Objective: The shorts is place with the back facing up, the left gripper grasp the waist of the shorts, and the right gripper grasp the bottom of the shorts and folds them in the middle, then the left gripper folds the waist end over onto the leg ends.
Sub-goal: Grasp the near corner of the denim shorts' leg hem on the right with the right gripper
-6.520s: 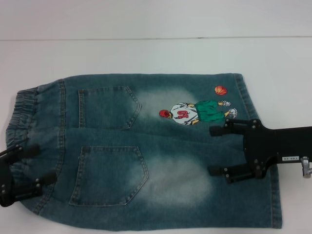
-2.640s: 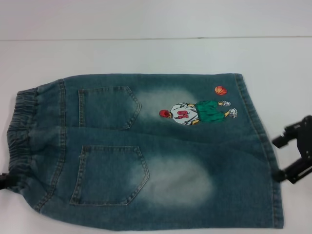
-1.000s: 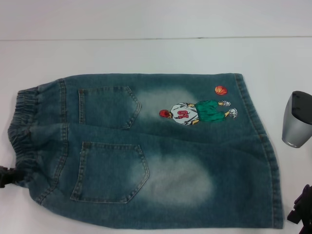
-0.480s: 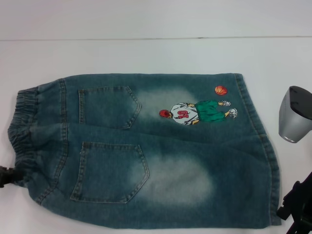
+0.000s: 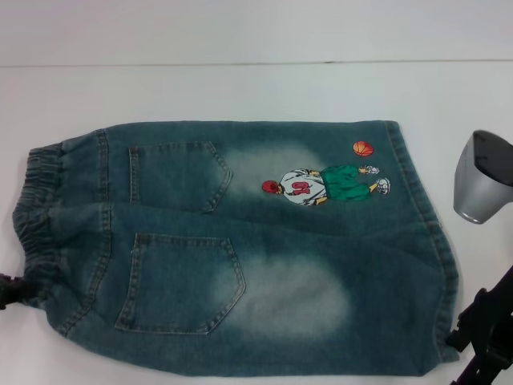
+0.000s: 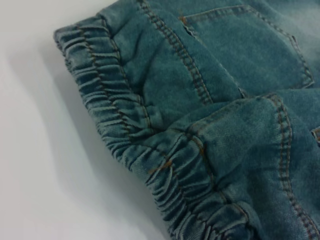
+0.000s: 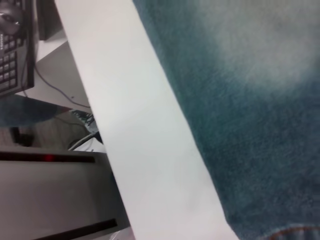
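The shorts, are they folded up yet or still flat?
Flat, not folded. The shorts lie spread on the table, both back pockets, the waist and leg ends showing.

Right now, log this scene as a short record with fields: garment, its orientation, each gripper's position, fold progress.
garment: the shorts, faded blue-green denim, lying flat on the white table
side up: back, two patch pockets and cartoon print showing
waist: toward the robot's left, gathered and ruffled
bottom: toward the robot's right, near corner slightly lifted
left gripper: at the near corner of the waist, only its tip in view
right gripper: at the near corner of the bottom hem
fold progress: no fold made yet
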You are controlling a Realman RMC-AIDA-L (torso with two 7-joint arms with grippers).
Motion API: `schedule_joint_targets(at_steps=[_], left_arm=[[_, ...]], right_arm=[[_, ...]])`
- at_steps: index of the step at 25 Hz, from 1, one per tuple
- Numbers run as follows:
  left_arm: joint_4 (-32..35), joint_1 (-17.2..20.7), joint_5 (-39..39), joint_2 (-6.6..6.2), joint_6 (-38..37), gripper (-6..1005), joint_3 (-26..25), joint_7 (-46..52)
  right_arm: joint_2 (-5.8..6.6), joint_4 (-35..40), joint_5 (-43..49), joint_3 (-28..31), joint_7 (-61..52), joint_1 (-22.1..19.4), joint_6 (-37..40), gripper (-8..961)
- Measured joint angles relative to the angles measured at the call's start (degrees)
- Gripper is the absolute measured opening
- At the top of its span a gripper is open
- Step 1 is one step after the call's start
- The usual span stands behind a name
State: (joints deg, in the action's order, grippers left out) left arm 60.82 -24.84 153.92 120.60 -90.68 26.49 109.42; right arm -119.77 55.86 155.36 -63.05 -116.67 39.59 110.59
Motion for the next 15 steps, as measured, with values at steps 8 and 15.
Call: schedule_joint_targets(at_steps=[8, 15], left_arm=[[-0.09, 0.04, 0.05, -0.11, 0.09, 86, 0.77, 0.00], [-0.09, 0.06, 0.07, -0.02, 0.19, 95, 1.39, 0.00]], right_arm=[[-0.19, 2.00, -1.02, -0.06, -0.27, -0.33, -0.19, 902], [-0.19, 1.54, -2.37, -0.31, -0.26, -0.40, -0.91, 901]])
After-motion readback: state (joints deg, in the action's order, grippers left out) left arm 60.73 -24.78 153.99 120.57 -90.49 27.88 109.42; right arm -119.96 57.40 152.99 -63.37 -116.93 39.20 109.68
